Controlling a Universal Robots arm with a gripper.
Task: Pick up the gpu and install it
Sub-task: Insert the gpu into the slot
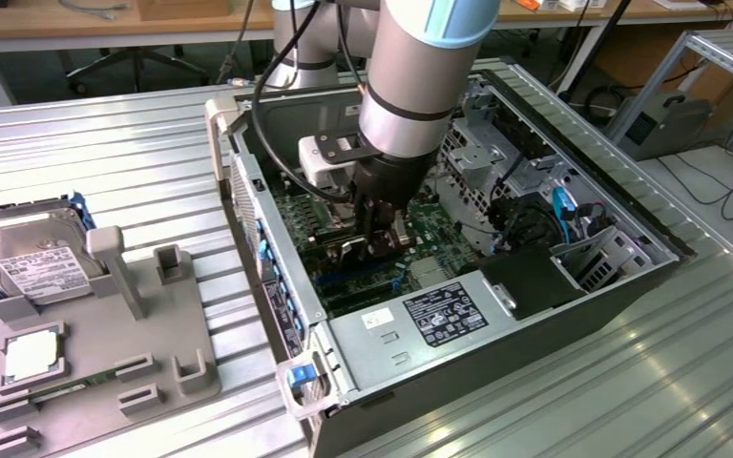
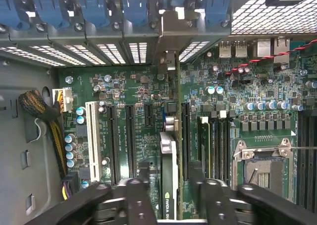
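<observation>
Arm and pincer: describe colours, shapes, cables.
The arm is a silver-grey tube with light blue joint caps and a black band; a black cable runs alongside. A white box sits on a black bracket at the wrist. The pincer is black, with rounded bolted links.

Open computer case (image 1: 389, 364) lies beside grey fixture (image 1: 169, 324) holding a hard drive (image 1: 35, 262)

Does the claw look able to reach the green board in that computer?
Likely yes: the case is open on its side, and the gripper, still open around the card, hangs just above the board, nothing between.
</observation>
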